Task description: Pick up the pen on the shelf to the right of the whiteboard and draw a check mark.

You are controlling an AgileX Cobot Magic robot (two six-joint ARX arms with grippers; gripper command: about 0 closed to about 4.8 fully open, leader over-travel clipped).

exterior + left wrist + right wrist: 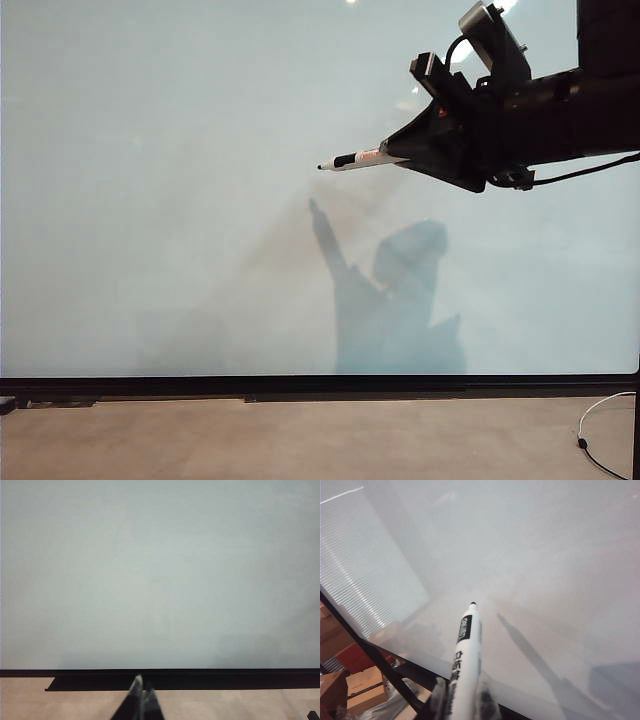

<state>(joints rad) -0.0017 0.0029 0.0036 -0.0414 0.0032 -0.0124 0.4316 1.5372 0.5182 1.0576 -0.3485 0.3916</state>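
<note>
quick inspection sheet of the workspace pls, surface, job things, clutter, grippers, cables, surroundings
surface: whiteboard glossy, unmarked, black frame along its lower edge; arm's shadow falls on it
job's things: pen uncapped, tip aimed at the board, contact cannot be told; check mark nothing seen
clutter: nothing seen on the board
grippers: right gripper at upper right of the exterior view, shut on the pen; left gripper low by the frame, shut, holding nothing
cables: white cable on the floor at lower right; black cable under the right arm
surroundings: cardboard boxes beyond the board's edge
</note>
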